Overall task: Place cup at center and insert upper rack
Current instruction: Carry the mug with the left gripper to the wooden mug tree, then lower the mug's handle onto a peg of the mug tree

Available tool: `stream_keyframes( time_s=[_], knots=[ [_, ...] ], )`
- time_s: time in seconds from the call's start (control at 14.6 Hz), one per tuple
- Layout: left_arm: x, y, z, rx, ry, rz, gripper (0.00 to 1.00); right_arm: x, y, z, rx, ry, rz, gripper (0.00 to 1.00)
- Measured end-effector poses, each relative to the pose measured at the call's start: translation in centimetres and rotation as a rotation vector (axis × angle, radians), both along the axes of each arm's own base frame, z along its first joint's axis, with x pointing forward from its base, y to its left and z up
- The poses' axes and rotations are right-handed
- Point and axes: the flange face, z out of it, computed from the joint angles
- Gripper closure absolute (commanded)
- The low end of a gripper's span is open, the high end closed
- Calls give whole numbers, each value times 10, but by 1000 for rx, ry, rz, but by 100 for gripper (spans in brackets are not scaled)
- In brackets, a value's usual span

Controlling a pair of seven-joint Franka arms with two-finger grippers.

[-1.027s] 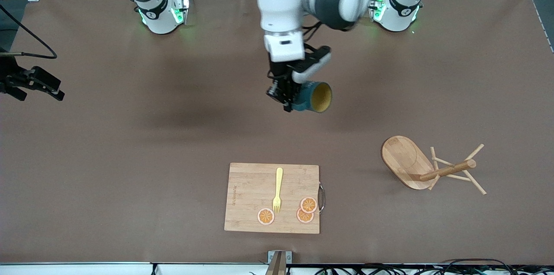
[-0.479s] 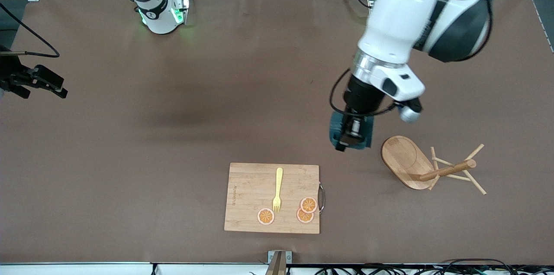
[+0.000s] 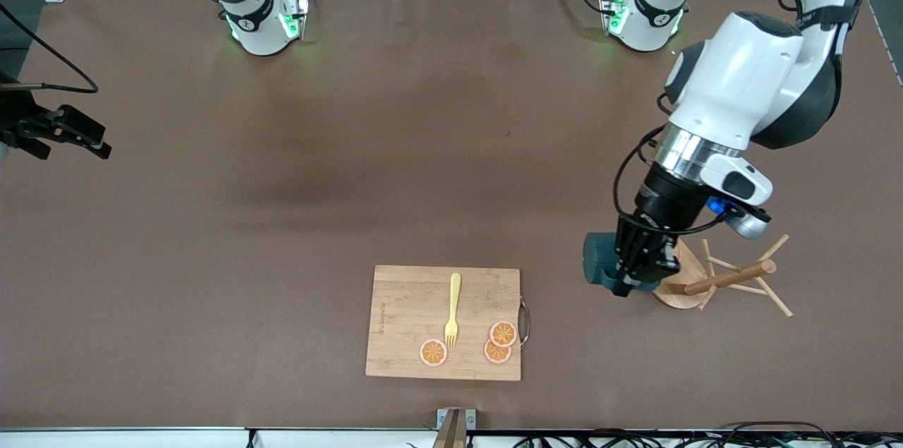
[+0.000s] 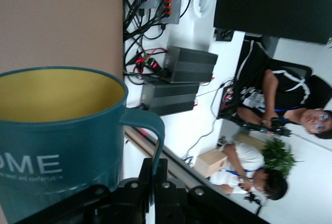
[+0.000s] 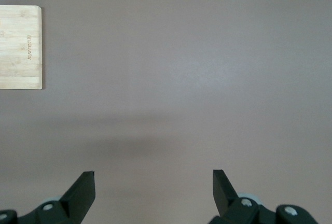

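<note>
Cup [image 3: 600, 261] over brown table [image 3: 282, 222].

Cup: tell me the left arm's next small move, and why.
Probably carry the cup toward the rack before lowering it. The left pincer is shut on its handle, holding it sideways beside the upright rack, not yet on it. The right pincer waits open.

Brown table [image 3: 282, 222]. Wooden cutting board [image 3: 409, 307] laid near front-camera edge. Mug tree [image 3: 726, 277] standing upright beside cutting board, toward left arm's end, resting on table.
</note>
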Motion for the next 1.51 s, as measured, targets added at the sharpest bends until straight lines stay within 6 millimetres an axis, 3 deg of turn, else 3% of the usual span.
stream_keyframes(
  time_s=[0.27, 0.55, 0.75, 1.23, 1.51],
  knots=[
    [2, 65, -29, -89, -8, 57, 100, 0, 5, 0, 0, -1, 9, 0],
    [2, 110, -50, -76, 13, 41, 100, 0, 5, 0, 0, -1, 9, 0],
    [-2, 113, -64, -62, 31, 21, 99, 0, 5, 1, 0, -2, 8, 0],
    [-8, 87, -69, -1, 166, -58, 99, 0, 4, 1, 0, -2, 7, 0],
    [-6, 93, -75, 58, 235, -125, 99, 0, 4, 1, 0, -2, 7, 0]
  ],
)
